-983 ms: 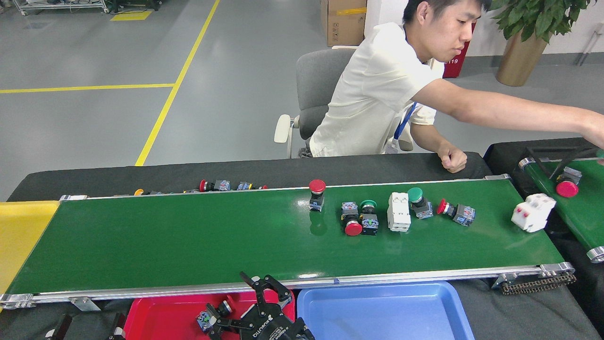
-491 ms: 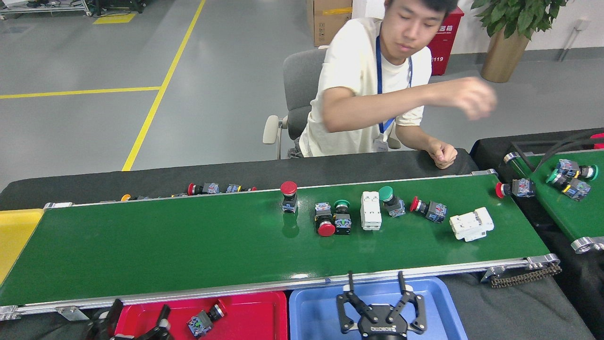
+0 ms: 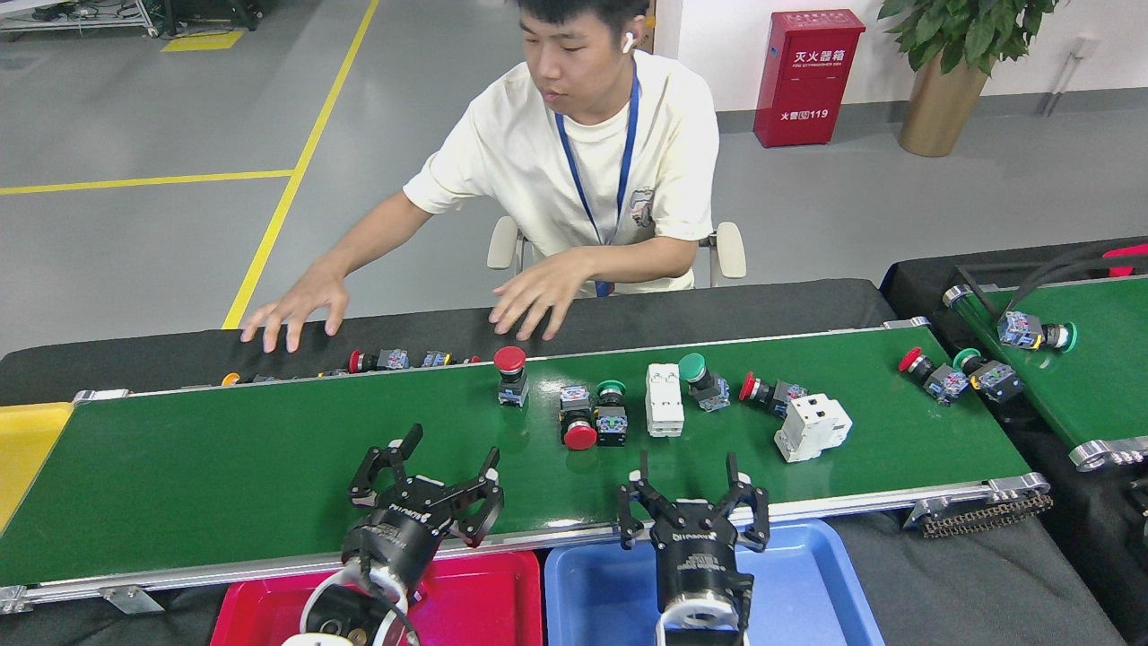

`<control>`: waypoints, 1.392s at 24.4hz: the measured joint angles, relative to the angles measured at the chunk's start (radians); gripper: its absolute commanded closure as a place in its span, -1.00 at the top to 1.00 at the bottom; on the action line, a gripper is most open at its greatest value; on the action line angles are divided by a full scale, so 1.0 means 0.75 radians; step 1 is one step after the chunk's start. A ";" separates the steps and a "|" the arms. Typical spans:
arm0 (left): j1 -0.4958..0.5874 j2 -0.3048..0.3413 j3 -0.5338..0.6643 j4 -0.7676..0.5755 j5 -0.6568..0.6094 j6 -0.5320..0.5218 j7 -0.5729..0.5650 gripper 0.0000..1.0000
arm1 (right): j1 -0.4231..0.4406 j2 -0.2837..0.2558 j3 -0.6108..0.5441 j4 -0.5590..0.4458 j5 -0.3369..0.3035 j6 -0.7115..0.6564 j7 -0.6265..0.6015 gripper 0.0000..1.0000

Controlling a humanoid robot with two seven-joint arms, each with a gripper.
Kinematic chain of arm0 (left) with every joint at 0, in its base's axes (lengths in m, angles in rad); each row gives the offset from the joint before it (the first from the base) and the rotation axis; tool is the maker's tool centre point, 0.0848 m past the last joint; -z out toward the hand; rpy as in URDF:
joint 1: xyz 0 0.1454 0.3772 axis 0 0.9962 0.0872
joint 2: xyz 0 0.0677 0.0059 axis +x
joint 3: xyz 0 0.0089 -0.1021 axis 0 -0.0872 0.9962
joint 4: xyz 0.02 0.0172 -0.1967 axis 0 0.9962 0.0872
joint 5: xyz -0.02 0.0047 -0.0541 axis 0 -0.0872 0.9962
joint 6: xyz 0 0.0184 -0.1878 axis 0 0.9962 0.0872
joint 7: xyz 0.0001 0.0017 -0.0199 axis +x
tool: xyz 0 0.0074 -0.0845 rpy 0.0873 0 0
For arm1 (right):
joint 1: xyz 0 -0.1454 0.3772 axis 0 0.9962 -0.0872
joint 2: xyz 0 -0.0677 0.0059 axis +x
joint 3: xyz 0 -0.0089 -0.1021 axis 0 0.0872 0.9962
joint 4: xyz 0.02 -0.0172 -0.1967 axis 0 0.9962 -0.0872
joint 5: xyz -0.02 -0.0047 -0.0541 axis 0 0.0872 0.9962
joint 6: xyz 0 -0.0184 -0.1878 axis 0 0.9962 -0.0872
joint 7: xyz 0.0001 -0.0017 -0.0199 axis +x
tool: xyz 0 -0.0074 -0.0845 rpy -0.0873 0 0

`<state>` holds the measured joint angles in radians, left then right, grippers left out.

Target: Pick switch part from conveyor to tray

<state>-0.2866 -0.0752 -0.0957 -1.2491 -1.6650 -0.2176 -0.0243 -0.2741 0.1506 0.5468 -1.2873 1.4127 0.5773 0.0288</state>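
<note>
- My left end effector (image 3: 446, 458) hangs over the near part of the conveyor (image 3: 269, 467), fingers spread wide and empty — it touches nothing I can make out.
- My right end effector (image 3: 687, 473) sits at the conveyor's near rail, above the far edge of the blue tray (image 3: 807, 583); its fingers are also splayed apart, with nothing between them.
- White lettering runs across both end effector bodies, too small to read.
- The switch parts lie in a loose row on the belt's far half: an upright red button switch (image 3: 511, 372), a red-capped switch (image 3: 577, 422) touching a green-capped switch (image 3: 612, 414), a white block (image 3: 664, 400), a green button switch (image 3: 700, 380) just beside it, a red switch on its side (image 3: 769, 393) and a tilted white breaker (image 3: 813, 428) touching that one.
- Two more switches (image 3: 960, 375) rest at the belt's right end, and one (image 3: 1036, 330) lies on the narrower green belt (image 3: 1103, 377) beyond.
- The red tray (image 3: 484, 601) sits below the near rail, left of the blue one, both on the black tabletop (image 3: 987, 583).
- A person (image 3: 583, 170) sits opposite, both hands flat at the tabletop's far edge, near a few small parts (image 3: 386, 360) behind the far rail.
- A red cabinet (image 3: 807, 76) on the floor bears white Chinese characters and the number 119.
</note>
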 measured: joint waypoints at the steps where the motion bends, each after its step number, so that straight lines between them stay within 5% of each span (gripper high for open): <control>1: -0.047 -0.001 -0.001 0.052 0.000 0.015 -0.001 1.00 | -0.028 0.000 0.003 0.028 -0.035 -0.006 0.015 0.93; 9: -0.287 -0.001 0.004 0.409 0.000 0.065 -0.007 1.00 | -0.231 0.002 0.036 0.237 -0.218 -0.042 0.044 0.85; 10: -0.319 -0.001 0.005 0.462 0.002 0.077 -0.004 1.00 | -0.250 0.003 0.036 0.265 -0.230 -0.051 0.044 0.67; 13: -0.386 0.000 0.010 0.587 0.005 0.096 0.006 0.99 | -0.300 0.003 0.036 0.353 -0.248 -0.124 0.045 -0.44; 16: -0.427 0.004 0.012 0.686 0.005 0.127 0.026 0.89 | -0.317 0.003 0.036 0.395 -0.268 -0.194 0.045 -0.98; 19: -0.447 0.004 0.012 0.754 0.005 0.199 0.071 0.36 | -0.317 0.003 0.037 0.399 -0.271 -0.230 0.046 -0.98; 21: -0.459 0.004 0.012 0.789 0.005 0.242 0.109 -0.43 | -0.317 0.003 0.038 0.395 -0.271 -0.244 0.047 -0.98; 22: -0.463 0.004 0.013 0.801 0.009 0.251 0.119 -0.65 | -0.317 0.003 0.038 0.388 -0.271 -0.252 0.047 -0.98; 25: -0.465 0.008 0.040 0.836 0.060 0.268 0.145 -0.91 | -0.317 0.003 0.040 0.346 -0.271 -0.274 0.051 -0.98; 29: -0.427 0.025 0.055 0.815 0.089 0.275 0.231 -1.00 | -0.299 0.000 0.063 0.167 -0.265 -0.321 0.049 -0.98; 34: -0.253 0.103 0.059 0.421 0.089 0.134 0.254 -0.99 | -0.151 -0.081 0.093 -0.165 -0.261 -0.430 0.046 -0.98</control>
<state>-0.4760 0.0021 -0.0515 -0.9334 -1.5981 -0.1174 0.1662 -0.3871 0.0897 0.6165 -1.4108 1.2170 0.2552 0.0632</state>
